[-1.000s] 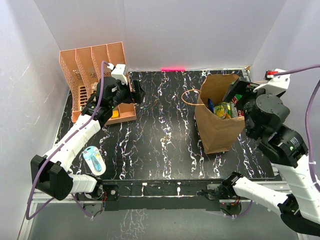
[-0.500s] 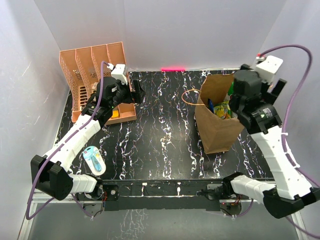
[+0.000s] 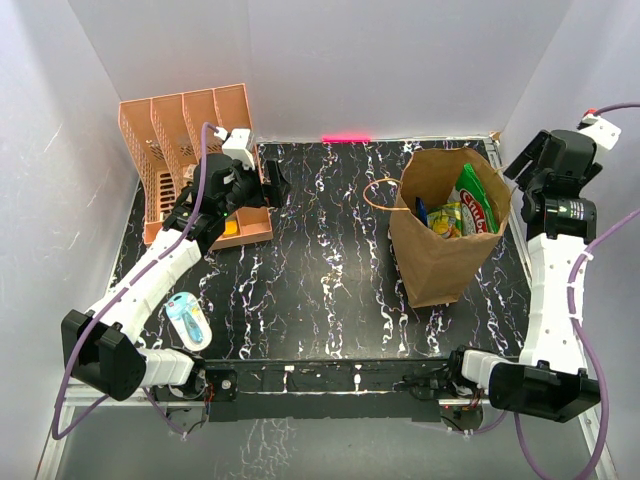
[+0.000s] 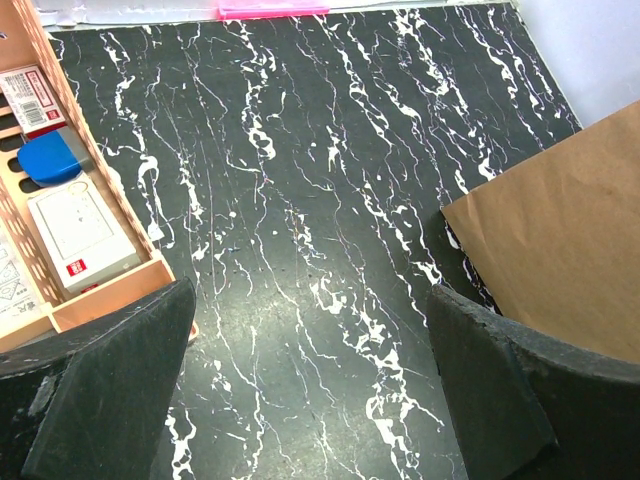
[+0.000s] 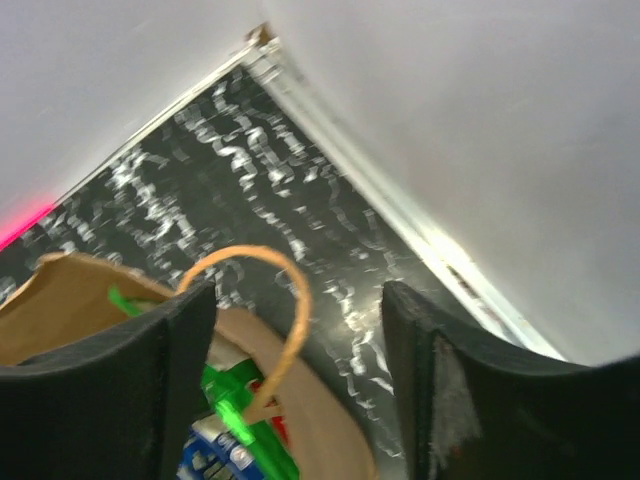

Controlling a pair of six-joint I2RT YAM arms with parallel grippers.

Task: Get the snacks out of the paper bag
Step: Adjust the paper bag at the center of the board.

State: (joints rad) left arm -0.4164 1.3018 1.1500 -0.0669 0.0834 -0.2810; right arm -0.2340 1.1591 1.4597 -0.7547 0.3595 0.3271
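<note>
Tabletop [image 3: 330,270] carries the paper bag [image 3: 440,250], upright at the right. Every visible one of the snacks [image 3: 476,198] sits in its mouth, so I judge unloading not yet begun. The right gripper [image 5: 300,305] hovers by the rim, jaws apart and empty. The left gripper [image 4: 312,300] gapes near the organiser [image 3: 190,130].

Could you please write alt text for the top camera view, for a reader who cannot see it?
A brown paper bag stands open on a black marbled table, with snack packets visible inside it. The right gripper hovers open just right of it; the left gripper is open near an orange organiser.
</note>
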